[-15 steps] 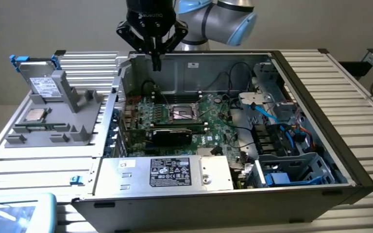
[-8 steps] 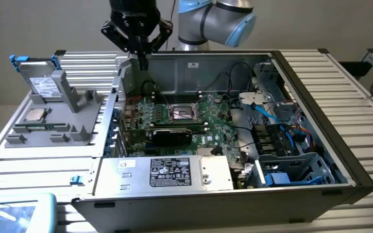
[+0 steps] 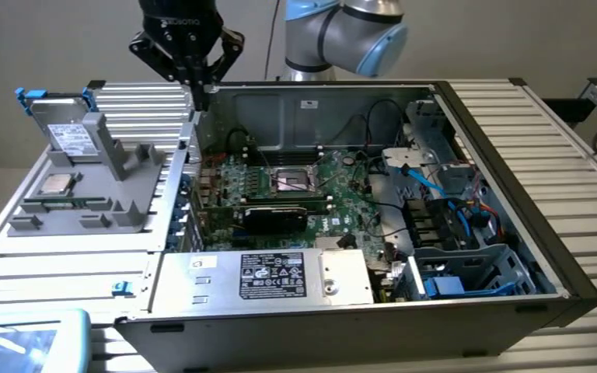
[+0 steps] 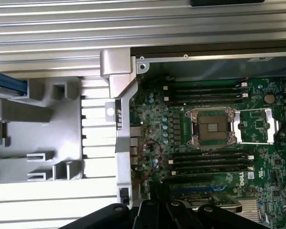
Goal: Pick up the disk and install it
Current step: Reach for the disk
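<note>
The disk [image 3: 68, 134] stands upright in a grey holder [image 3: 112, 175] on the exterior view's left, a silver drive with a white label and a bright blue bracket around its top. My gripper [image 3: 197, 79] hangs shut and holds nothing, high above the back-left corner of the open computer case [image 3: 506, 155], to the exterior view's right of the disk and well apart from it. In the wrist view the black fingers [image 4: 157, 212] are closed together, and a blue strip of the disk [image 4: 8, 86] shows at the edge.
Inside the case lie a green motherboard [image 3: 309, 190] with a bare CPU socket [image 4: 212, 126], a silver power supply [image 3: 277, 276], cables and a blue drive cage [image 3: 465, 272]. A small silver CPU chip [image 3: 55, 185] rests on the holder. Ribbed metal table [image 3: 547, 116] surrounds everything.
</note>
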Motion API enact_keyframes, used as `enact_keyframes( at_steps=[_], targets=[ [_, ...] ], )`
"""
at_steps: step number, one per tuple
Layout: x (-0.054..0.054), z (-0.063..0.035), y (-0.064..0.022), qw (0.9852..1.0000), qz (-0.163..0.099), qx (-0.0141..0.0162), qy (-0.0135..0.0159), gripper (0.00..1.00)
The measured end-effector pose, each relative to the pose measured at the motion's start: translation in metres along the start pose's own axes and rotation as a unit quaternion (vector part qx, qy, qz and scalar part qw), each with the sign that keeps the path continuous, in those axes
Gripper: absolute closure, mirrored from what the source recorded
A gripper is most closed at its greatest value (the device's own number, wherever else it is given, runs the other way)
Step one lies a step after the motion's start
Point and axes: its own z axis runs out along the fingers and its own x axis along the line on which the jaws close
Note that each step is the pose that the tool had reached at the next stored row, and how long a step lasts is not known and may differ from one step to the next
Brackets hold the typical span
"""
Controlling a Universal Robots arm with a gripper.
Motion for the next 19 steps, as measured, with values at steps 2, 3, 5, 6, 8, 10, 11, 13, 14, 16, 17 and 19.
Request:
enact_keyframes(
  at_steps=[2,3,5,6,8,10,11,13,14,16,17,19],
  targets=[
    [0.009,-0.0001,0.0006,1.0000,0.000,-0.0003,0.0005,0.89],
    [0.014,0.0000,0.0009,1.0000,0.000,-0.0005,0.0006,0.89],
    [0.023,0.0001,0.0017,1.0000,0.000,-0.0007,0.0007,0.89],
    [0.028,0.0002,0.0021,1.0000,0.000,-0.0008,0.0007,0.89],
    [0.037,0.0005,0.0029,1.0000,0.000,-0.0010,0.0007,0.89],
    [0.046,0.0007,0.0039,1.0000,0.000,-0.0012,0.0007,0.89],
    [0.050,0.0009,0.0046,1.0000,0.000,-0.0015,0.0007,0.89],
    [0.057,0.0011,0.0064,1.0000,0.000,-0.0032,0.0009,0.89],
    [0.060,0.0014,0.0076,1.0000,0.000,-0.0043,0.0010,0.89],
    [0.065,0.0023,0.0107,1.0000,0.000,-0.0062,0.0011,0.89],
    [0.068,0.0028,0.0122,1.0000,0.000,-0.0070,0.0011,0.89],
    [0.074,0.0037,0.0148,1.0000,0.000,-0.0087,0.0013,0.89]
  ],
)
